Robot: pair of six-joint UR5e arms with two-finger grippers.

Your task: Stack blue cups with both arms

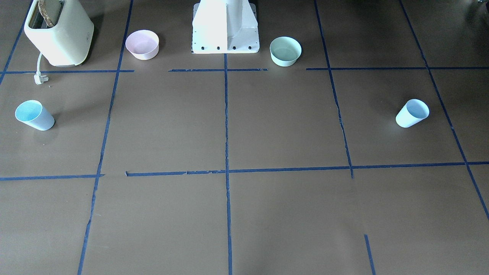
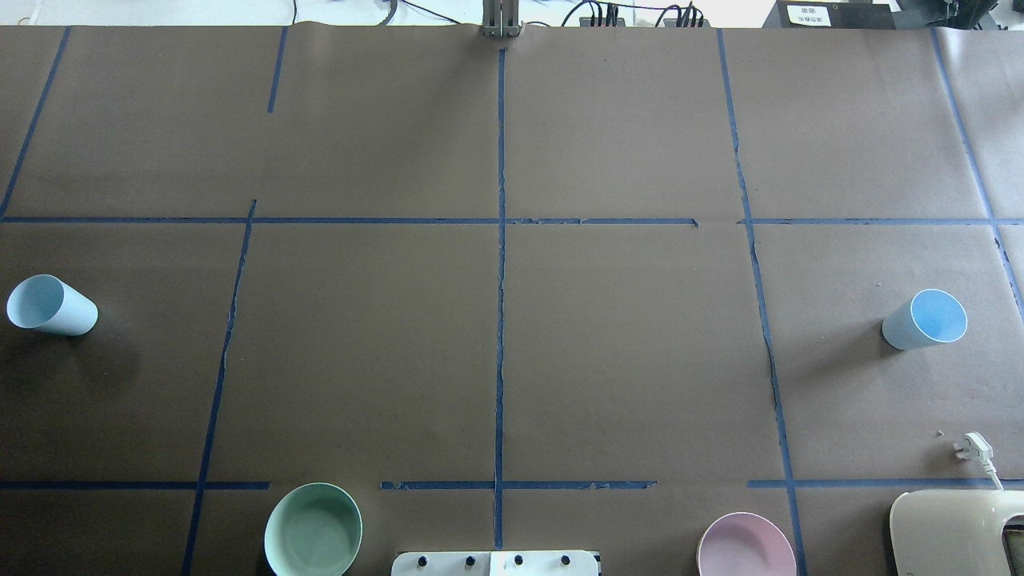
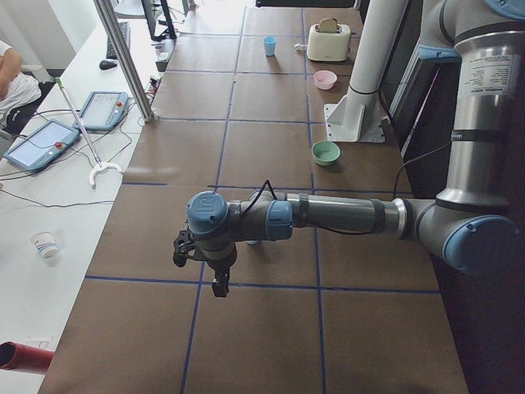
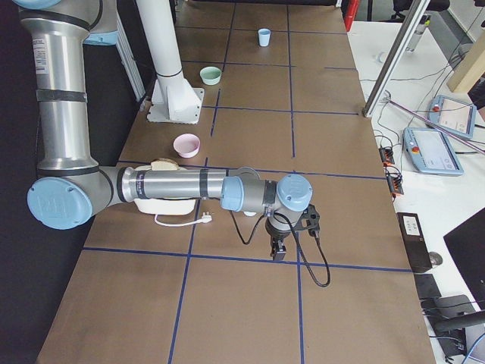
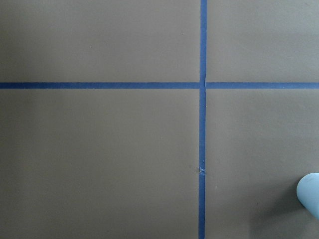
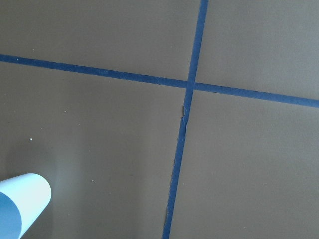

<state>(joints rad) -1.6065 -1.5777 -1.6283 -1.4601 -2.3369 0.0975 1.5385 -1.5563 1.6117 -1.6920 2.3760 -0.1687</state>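
Note:
Two pale blue cups stand upright and far apart on the brown table. One cup is at the robot's left edge; its base shows in the left wrist view. The other cup is at the right edge and shows in the right wrist view. The left gripper hangs above the table near the left cup, seen only in the exterior left view. The right gripper hangs near the right cup, seen only in the exterior right view. I cannot tell whether either is open or shut.
A mint-green bowl and a pink bowl sit near the white pedestal. A cream toaster with its white plug stands on the robot's right. Blue tape lines grid the table.

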